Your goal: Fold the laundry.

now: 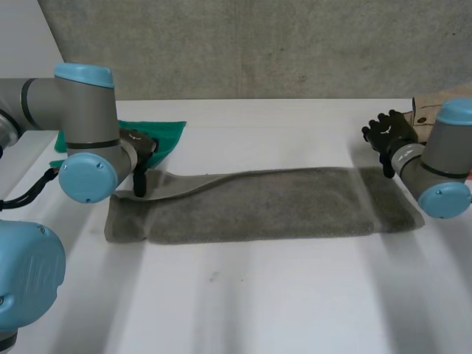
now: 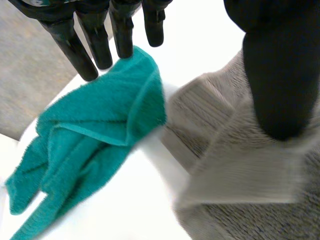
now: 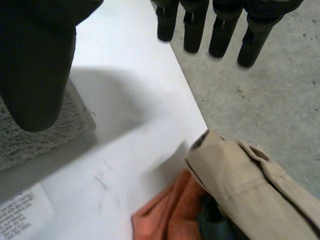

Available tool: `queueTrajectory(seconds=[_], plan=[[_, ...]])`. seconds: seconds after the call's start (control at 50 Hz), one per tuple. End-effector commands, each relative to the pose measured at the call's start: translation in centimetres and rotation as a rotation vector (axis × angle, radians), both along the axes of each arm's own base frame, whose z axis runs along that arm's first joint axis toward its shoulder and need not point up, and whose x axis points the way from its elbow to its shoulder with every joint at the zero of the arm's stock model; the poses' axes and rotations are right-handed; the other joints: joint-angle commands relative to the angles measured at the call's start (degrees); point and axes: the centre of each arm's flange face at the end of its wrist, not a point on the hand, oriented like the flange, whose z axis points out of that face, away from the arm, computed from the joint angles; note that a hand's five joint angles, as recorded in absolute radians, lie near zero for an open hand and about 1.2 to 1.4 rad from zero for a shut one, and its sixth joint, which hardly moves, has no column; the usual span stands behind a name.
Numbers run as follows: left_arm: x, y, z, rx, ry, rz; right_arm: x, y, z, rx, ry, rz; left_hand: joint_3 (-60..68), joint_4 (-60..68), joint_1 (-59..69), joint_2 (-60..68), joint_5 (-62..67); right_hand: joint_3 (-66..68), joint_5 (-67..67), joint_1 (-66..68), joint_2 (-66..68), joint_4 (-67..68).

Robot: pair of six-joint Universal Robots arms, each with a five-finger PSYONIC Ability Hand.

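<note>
A: Where is the long grey terry towel?
B: Laid on the white table. Left hand spread wide, thumb on its corner; right hand wide, empty. Unpinched, the corner may be dropped

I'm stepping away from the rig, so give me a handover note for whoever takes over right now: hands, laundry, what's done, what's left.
Left hand: open, thumb on the grey towel's far left corner, fingers over the green cloth.
Right hand: open, holding nothing, just beyond the towel's right end.
Towel lies stretched along the table, its left corner rucked up. Green cloth is crumpled. An orange cloth sits by a beige bag.
Done: towel laid out.
Left: fold it end to end, then probably the green cloth.
</note>
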Motion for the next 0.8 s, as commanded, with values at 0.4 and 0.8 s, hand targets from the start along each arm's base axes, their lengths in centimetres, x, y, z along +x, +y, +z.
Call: queueTrajectory(seconds=[0.4, 0.8], plan=[[-0.2, 5.7, -1.4, 0.013, -0.121, -0.177, -3.8, 6.1, 4.6, 0.239, -0.200, -0.040, -5.1, -4.6, -1.1, -4.7, -5.5, -5.1, -5.0, -3.9, -4.1, -5.6], [2.1, -5.9, -0.6, -0.288, -0.043, 0.086, -5.4, 7.5, 3.5, 0.301, -0.197, -0.069, -5.1, -4.6, -1.1, -4.7, -5.5, -5.1, -5.0, -3.9, -4.1, -5.6]])
